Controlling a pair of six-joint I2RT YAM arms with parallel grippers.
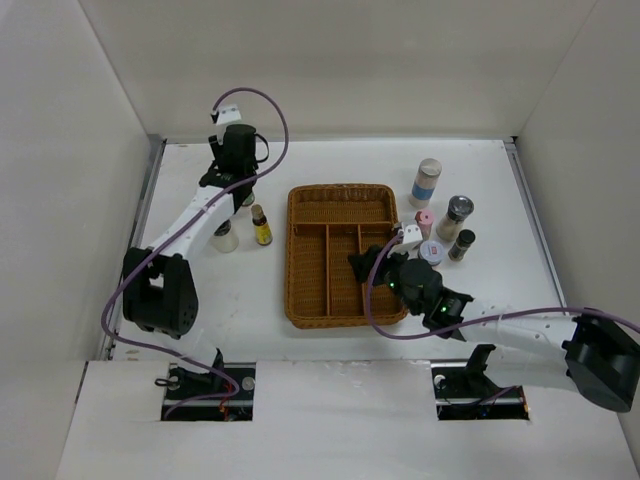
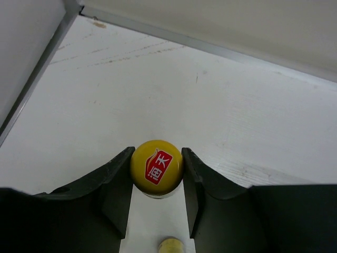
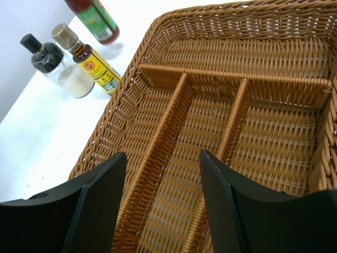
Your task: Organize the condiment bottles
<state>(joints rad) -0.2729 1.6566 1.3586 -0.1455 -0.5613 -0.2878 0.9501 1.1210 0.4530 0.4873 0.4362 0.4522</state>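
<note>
My left gripper (image 2: 157, 161) is shut on the round yellow cap (image 2: 157, 167) of a condiment bottle, one finger on each side. In the top view that gripper (image 1: 241, 190) stands at the back left, left of the tray. A dark sauce bottle (image 1: 261, 226) and a black-topped glass shaker (image 1: 227, 237) stand just in front of it. My right gripper (image 3: 163, 158) is open with nothing in it, over the wicker tray's near right part (image 1: 375, 265). More bottles stand right of the tray: a blue-banded jar (image 1: 426, 183), a silver-topped shaker (image 1: 455, 218) and a pink-lidded jar (image 1: 424, 223).
The brown wicker divided tray (image 1: 296, 250) lies mid-table with nothing in its compartments (image 3: 221, 10). A small dark bottle (image 1: 462, 245) and a white-lidded jar (image 1: 432, 251) stand close to my right arm. Side walls enclose the table on the left, back and right.
</note>
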